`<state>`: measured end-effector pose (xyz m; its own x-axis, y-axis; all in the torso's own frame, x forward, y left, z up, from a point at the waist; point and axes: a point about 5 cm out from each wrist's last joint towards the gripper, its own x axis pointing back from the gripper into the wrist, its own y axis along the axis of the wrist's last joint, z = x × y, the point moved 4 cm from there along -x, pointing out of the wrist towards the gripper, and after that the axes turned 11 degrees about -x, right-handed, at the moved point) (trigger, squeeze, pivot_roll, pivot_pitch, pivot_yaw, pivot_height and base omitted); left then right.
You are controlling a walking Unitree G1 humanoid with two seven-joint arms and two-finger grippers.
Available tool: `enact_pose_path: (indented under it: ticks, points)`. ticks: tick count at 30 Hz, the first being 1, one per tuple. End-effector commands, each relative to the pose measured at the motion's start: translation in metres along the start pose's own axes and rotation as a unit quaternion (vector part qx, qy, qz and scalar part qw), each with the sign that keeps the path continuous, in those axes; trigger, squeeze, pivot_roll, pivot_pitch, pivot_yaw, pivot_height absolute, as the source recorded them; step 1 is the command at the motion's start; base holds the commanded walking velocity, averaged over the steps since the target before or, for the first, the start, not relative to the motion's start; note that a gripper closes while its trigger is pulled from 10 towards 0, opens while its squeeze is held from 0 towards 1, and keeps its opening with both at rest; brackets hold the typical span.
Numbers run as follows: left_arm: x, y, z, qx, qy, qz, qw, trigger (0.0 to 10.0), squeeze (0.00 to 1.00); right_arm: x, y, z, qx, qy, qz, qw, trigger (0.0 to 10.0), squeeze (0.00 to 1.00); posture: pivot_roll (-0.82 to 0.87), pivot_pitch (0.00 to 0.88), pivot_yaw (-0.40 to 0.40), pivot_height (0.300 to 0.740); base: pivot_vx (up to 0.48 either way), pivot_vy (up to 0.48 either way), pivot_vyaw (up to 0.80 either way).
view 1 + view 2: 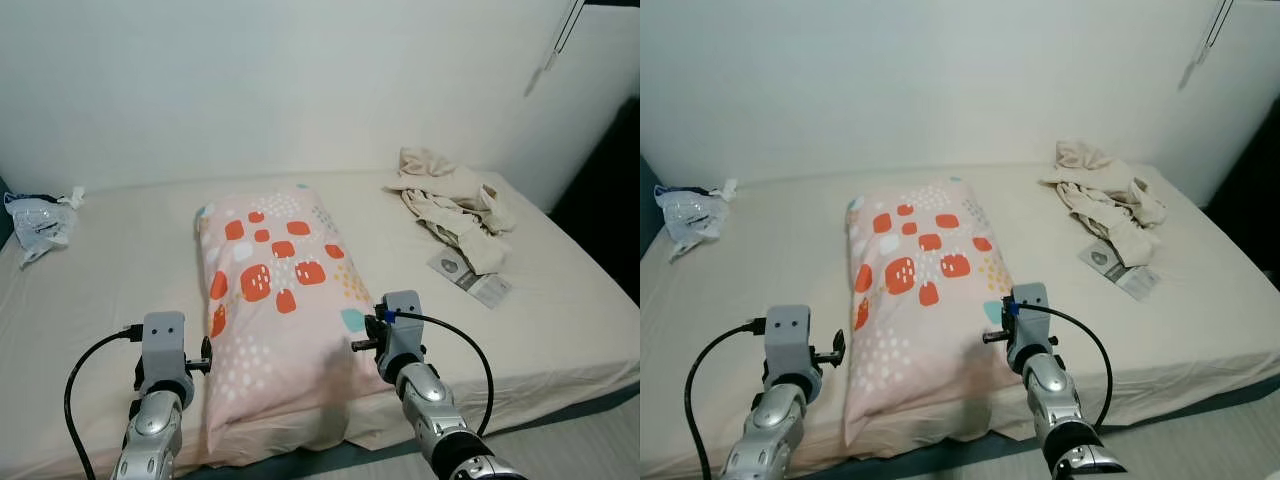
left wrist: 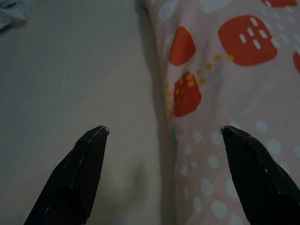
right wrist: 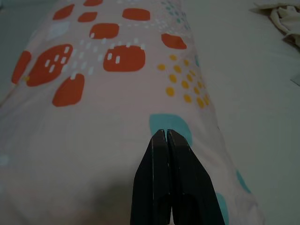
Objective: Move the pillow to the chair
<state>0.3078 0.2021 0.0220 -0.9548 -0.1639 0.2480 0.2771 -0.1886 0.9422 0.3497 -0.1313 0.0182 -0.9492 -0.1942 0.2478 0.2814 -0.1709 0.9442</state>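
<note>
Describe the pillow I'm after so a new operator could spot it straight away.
Start from the wide beige bed against the white wall. The pillow lies lengthwise in the middle of it, between the left pincer and the right pincer. It is pale pink with orange-red blotches, unlike the plain cream clothes and the clear plastic bag.

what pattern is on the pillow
Pale pink pillow with orange-red blotches, white, yellow and teal spots; clearest in the left eye view.

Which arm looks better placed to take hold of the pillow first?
Left, probably. The left gripper is open, straddling the pillow edge. The right gripper sits over the pillow with fingers closed.
</note>
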Motion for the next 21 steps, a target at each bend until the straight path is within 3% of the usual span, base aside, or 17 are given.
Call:
enact_pose_path:
  ticks: [1,12,21]
  points:
    - [0.001,-0.002,-0.002,0.001,-0.005,0.006,1.0,10.0,0.0,-0.001,0.003,-0.001,0.002,-0.002,-0.004,1.0,10.0,0.0,0.08,0.078,-0.025,0.656,0.0,0.0,0.0]
    - [-0.001,-0.001,0.0,0.005,-0.005,0.005,1.0,10.0,0.0,0.0,0.016,-0.015,0.007,-0.041,-0.036,0.999,10.0,0.0,0.07,0.079,-0.02,0.636,0.0,0.0,0.0]
    - [-0.009,0.005,0.006,0.003,-0.004,0.001,1.0,10.0,0.0,0.003,0.033,-0.041,-0.019,-0.085,-0.069,0.994,10.0,0.0,0.05,0.074,0.005,0.631,0.0,0.0,0.0]
